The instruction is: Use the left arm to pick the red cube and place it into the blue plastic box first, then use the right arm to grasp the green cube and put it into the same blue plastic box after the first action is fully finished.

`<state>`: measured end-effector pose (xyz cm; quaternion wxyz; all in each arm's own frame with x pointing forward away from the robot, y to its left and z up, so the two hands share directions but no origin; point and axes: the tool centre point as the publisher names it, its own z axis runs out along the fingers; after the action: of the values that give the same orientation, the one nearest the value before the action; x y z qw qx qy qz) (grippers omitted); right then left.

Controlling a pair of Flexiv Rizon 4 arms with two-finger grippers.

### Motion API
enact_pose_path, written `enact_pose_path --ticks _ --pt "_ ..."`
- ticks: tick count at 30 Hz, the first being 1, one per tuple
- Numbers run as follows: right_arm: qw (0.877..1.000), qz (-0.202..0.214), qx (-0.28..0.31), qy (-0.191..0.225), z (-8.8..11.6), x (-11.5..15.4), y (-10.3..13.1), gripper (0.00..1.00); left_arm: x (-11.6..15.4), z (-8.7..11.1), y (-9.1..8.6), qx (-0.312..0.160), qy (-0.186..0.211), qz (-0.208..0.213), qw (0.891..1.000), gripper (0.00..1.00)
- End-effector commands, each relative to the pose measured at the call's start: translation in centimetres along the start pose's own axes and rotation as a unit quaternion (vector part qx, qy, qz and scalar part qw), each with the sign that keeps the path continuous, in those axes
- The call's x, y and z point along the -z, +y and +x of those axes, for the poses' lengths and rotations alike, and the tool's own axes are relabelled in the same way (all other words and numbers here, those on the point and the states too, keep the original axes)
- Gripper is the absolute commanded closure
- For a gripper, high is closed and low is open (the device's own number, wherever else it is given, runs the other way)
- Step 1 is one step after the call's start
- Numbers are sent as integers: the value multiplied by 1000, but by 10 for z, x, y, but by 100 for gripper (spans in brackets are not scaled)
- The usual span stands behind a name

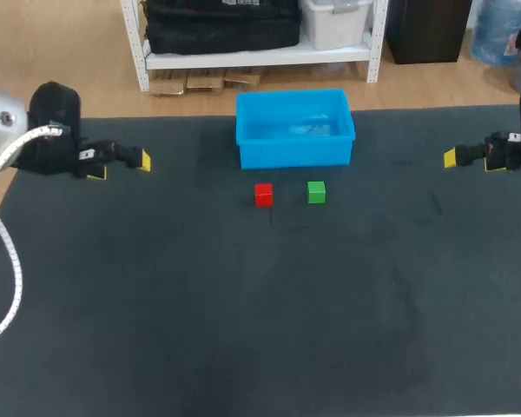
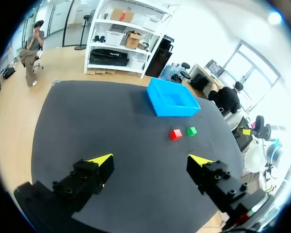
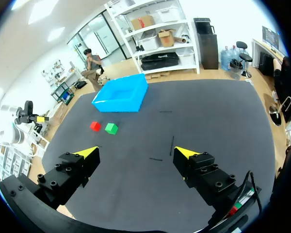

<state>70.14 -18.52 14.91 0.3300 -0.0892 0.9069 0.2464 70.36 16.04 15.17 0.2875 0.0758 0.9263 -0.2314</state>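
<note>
Left tool [image 2: 151, 159], right tool [image 3: 137, 152] spread, empty.

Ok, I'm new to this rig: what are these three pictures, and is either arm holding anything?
The head view looks down from above and behind the robot. The other two views come from a camera on each wrist, looking out along the fingers. The left gripper and right gripper are two-fingered claws with yellow tips. Both are open and empty, at opposite sides of the dark table. On it lie a red cube, a green cube beside it but apart, and a blue plastic box just behind them with no cube inside.
</note>
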Motion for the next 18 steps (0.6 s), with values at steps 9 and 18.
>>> enact_pose_path --ticks 9,18 --pt "1000 1 0 0 0 1 0 0 -28 -19 -23 8 40 -68 997 0" --pt "1000 1 0 0 0 1 0 0 -48 -30 -43 13 65 -88 994 0"
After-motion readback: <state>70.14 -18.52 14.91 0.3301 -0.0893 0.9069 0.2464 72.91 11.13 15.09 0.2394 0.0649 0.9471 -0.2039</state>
